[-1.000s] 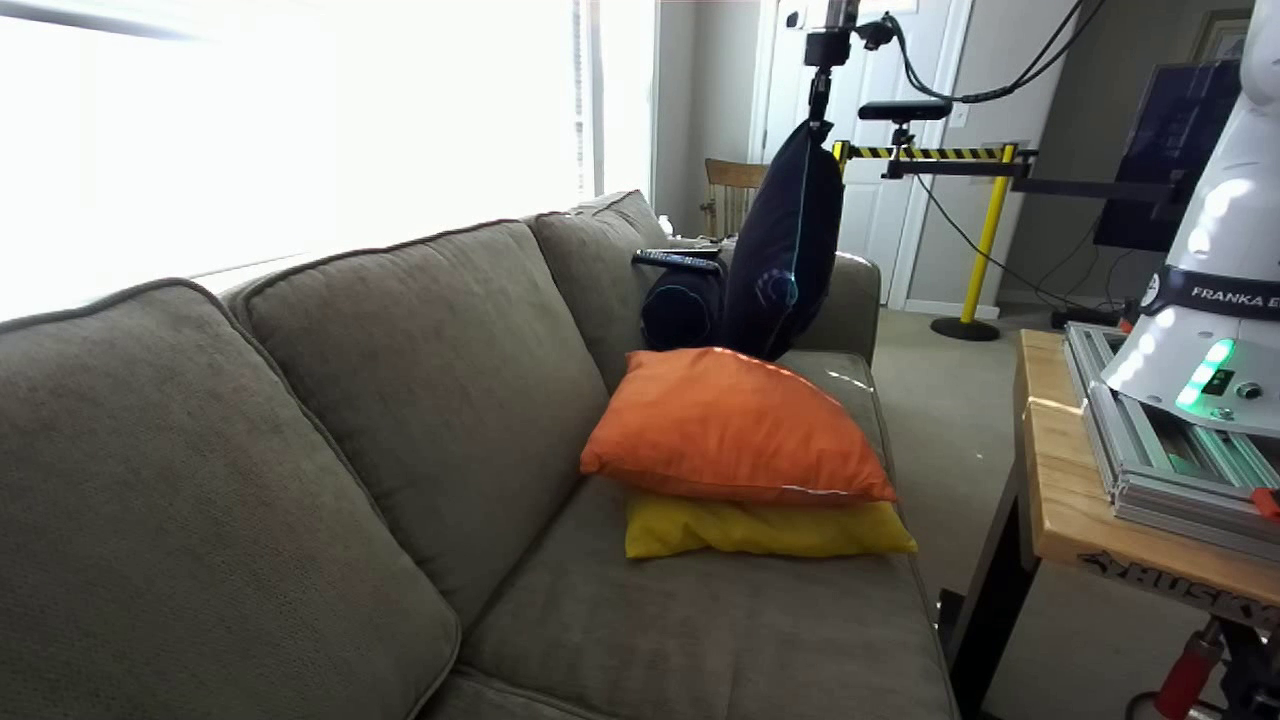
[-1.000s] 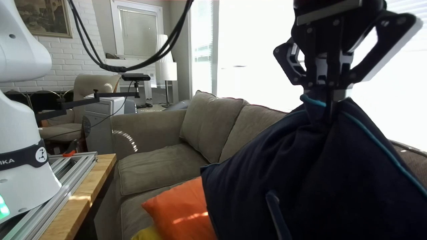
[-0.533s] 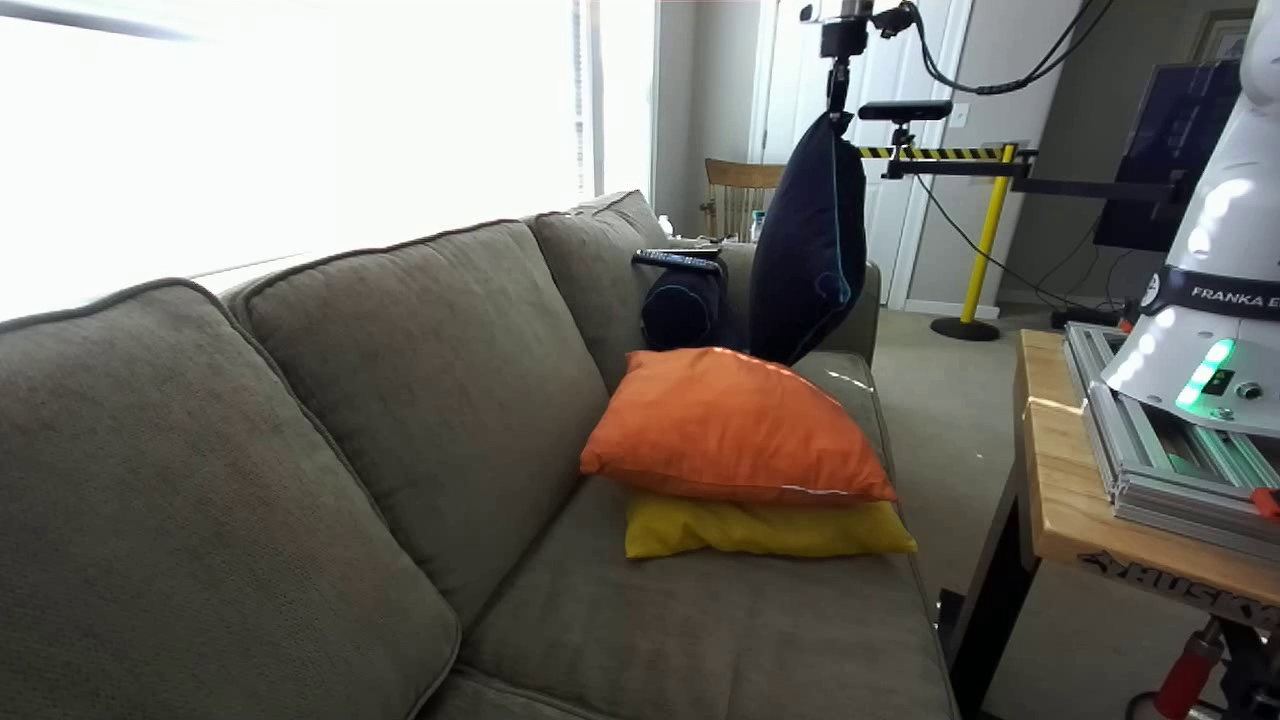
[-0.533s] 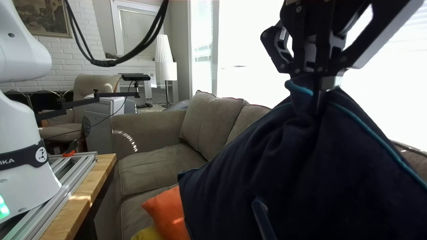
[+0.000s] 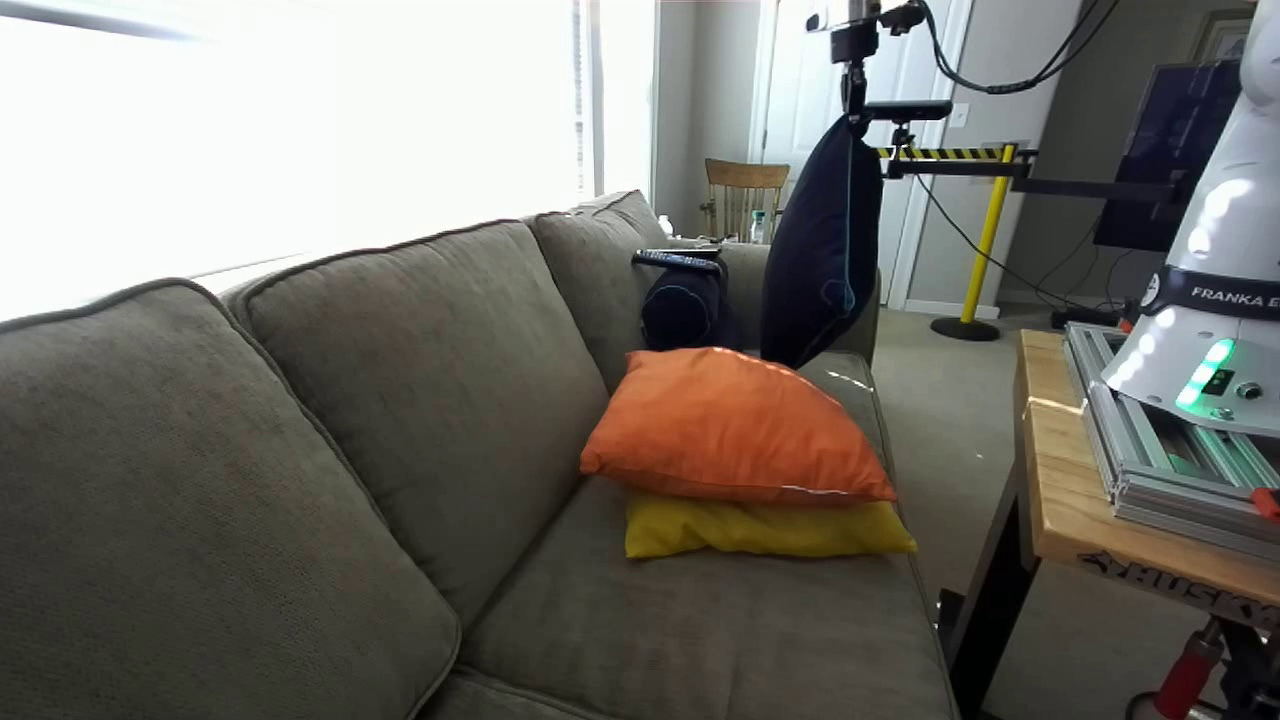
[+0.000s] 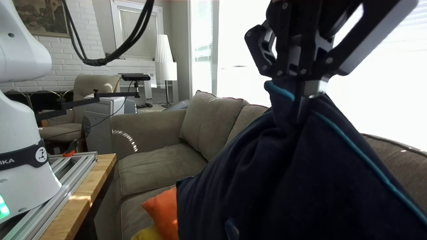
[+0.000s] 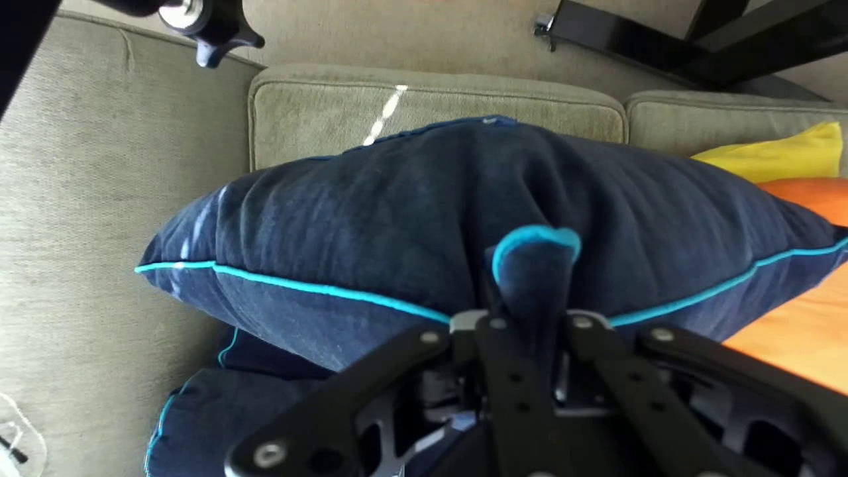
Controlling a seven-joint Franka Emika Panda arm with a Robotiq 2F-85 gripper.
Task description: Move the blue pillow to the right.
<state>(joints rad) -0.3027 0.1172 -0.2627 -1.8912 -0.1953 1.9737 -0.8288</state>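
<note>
Background: a bright window (image 5: 300,140) behind a grey-brown sofa (image 5: 400,320), which bears the pillows.
Dark bolster (image 5: 675,314): near the sofa's far armrest, a remote control (image 5: 677,262) lying on top.
Orange pillow (image 5: 740,425): on the sofa, resting upon the yellow pillow (image 5: 765,530).
Blue pillow (image 5: 825,240): suspended by one corner beyond the orange pillow and to the right of the bolster in an exterior view; whether its lower tip touches anything cannot be told.
Fingers (image 7: 513,391): clamped on the blue pillow's top corner, piped fabric pinched between them in the wrist view.
Robot arm (image 5: 1235,210): at far right, carried by the wooden counter (image 5: 1065,465).
Step in hand: transport, by judgement; grasp and lift appear complete, release not yet made.
Next move: probably a level carry to the right, low corner clear of the orange pillow, then lowering before the fingers part; which viewpoint sets "right" is uncertain.
</note>
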